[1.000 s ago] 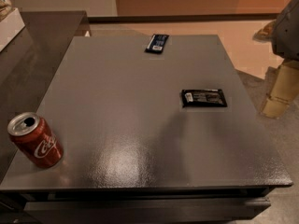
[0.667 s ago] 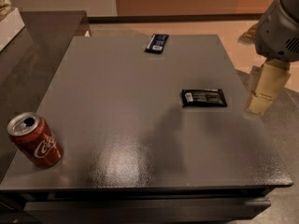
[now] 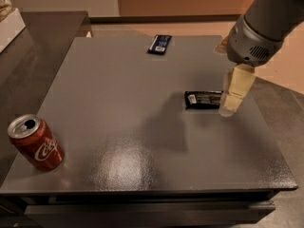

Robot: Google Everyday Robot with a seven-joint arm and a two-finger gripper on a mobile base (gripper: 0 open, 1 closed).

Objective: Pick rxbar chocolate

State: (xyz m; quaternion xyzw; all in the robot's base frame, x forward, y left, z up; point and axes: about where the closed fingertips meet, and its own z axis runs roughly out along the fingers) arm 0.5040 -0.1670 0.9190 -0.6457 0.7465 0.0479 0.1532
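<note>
Camera view: pincer (image 3: 229, 106) just beside rxbar chocolate (image 3: 203, 99)

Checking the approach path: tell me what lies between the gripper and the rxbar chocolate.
Nothing: in the camera view the gripper hangs at the unlabelled end of the rxbar chocolate, no object between them.

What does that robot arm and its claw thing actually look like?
The arm is a thick, smooth grey cylinder ending in a rounded joint with a small slotted grille. The gripper, at one end of the rxbar chocolate, is pale cream and blocky.
</note>
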